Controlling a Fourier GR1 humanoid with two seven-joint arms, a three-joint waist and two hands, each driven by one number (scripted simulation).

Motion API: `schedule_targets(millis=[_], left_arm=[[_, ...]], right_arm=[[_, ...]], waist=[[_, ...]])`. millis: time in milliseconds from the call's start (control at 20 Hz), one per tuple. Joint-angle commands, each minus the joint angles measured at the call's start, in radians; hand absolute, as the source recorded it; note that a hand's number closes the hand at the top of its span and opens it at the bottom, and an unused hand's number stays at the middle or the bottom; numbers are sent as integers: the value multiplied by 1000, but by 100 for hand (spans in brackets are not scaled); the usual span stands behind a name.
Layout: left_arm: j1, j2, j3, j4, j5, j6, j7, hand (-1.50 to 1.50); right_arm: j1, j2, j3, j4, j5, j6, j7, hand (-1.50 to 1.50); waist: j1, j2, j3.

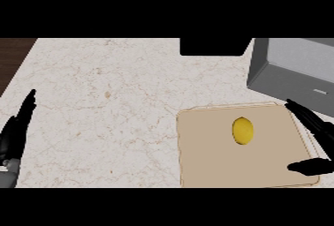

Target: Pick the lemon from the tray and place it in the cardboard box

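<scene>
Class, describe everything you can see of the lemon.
The lemon is a smooth, yellow oval, whole, lying with its long axis pointing away from the robot. It rests on the tan tray, just beyond the tray's middle, touching nothing else. The open right hand is by the tray's right edge, clear of the lemon.

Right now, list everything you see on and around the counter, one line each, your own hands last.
counter: one, pale marbled, fills most of the view
tray: one, tan, on the counter at lower right
lemon: one, yellow, lying on the tray, clear of both hands
box: one, grey, upper right, beyond the tray
dark block: one, black, top middle at the counter's far edge; cannot tell what it is
brown strip: one, dark brown, upper left corner beside the counter
left hand: one, black, left edge, open, fingers up, resting
right hand: one, black, right edge, open, over the tray's right rim
</scene>
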Motion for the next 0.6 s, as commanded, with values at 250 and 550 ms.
schedule_targets(millis=[250,550], left_arm=[[-3,-32,-4,7,-33,2,-2,0],[3,1,63,-26,-28,-66,26,0]], right_arm=[[-173,-41,155,-108,182,264,439,-150],[-240,91,159,-45,258,353,533,-150]], waist=[[8,1,0],[1,0,2]])
